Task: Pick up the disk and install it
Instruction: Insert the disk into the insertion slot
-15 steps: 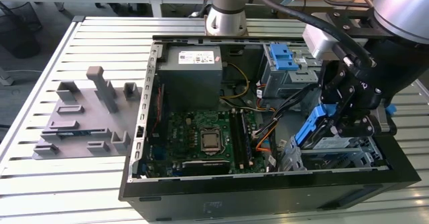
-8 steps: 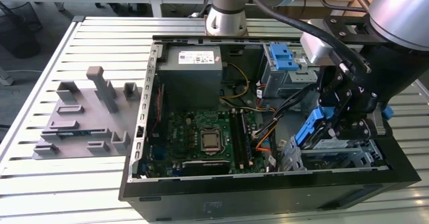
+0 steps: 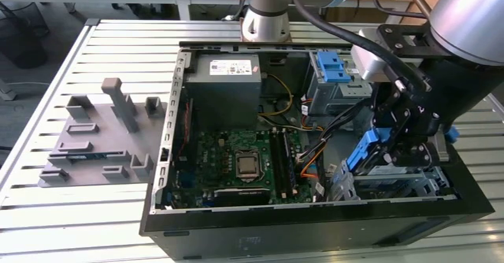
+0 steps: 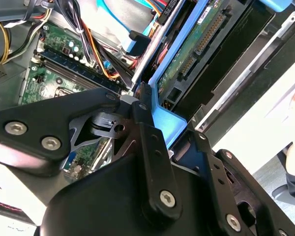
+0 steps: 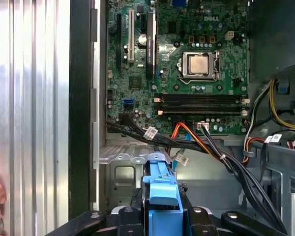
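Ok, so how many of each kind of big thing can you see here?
Open computer case: 1
Grey holder tray: 1
Robot arm: 1
Disk, clamped in the end effector: 1
Total: 4

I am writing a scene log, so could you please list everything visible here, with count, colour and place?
computer case: one, black, open, lying on the slatted table.
table: one, pale metal slats.
motherboard: one, green, on the case floor.
power supply: one, grey, far end of the case.
cables: a bundle, black, orange, red, yellow, crossing the case.
fixture: one, grey, on the table at the exterior view's left.
latch: one, blue, on the far drive cage.
disk: one, blue-framed, tilted at the near drive cage, held by the gripper.
gripper: one, black, shut on the disk frame.
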Tool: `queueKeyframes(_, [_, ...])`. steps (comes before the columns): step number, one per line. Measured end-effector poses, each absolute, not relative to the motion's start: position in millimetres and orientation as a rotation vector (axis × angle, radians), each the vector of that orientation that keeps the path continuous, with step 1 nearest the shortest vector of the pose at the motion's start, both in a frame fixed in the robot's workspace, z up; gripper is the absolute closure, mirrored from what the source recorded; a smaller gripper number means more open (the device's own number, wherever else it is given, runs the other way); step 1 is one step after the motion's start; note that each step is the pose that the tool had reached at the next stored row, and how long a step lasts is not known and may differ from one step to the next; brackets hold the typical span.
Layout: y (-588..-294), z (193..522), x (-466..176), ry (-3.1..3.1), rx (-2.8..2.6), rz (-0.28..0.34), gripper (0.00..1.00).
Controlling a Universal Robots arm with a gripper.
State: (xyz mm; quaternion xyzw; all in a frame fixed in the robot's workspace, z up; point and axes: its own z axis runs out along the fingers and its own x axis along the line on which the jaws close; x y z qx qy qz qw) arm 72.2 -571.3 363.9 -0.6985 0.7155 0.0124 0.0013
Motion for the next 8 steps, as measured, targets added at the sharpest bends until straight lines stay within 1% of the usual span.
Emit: queueKeyframes(8, [-571.3, 357.7, 72.2, 2.246, -2.193, 0.039, 0.64])
